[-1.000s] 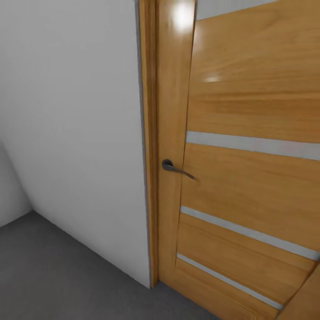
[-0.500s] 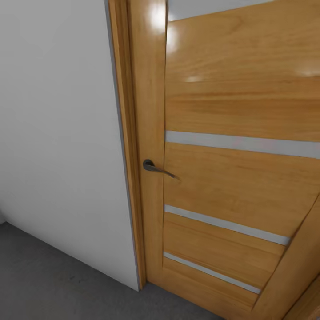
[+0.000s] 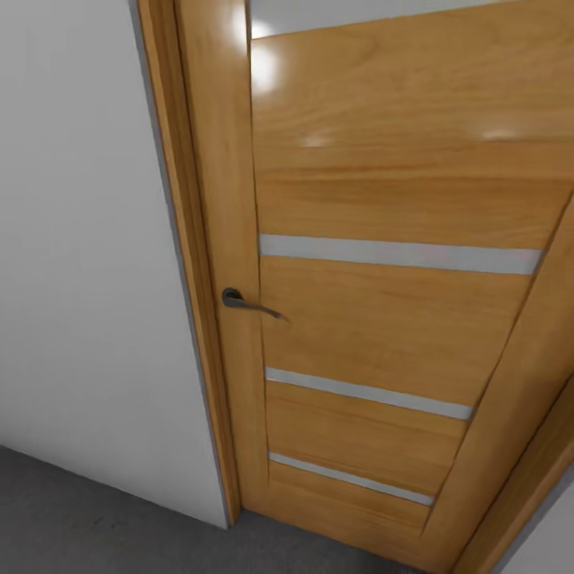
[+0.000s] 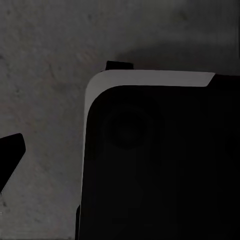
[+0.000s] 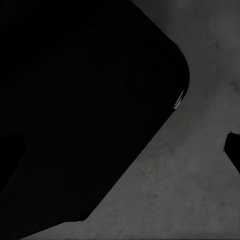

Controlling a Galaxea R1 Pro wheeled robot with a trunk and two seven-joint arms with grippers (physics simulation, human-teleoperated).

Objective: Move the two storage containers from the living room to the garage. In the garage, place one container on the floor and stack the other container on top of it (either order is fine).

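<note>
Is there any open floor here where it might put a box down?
A strip of grey floor lies bare below the white wall, up to the door frame. Toward the wooden door with its handle, little floor is left.

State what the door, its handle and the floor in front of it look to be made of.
Door: glossy varnished wood, judging by its grain and bright highlights, with pale strips, maybe frosted glass. Handle: dark grey lever, probably metal. Floor: dark grey, rough and mottled, concrete-like.
</note>
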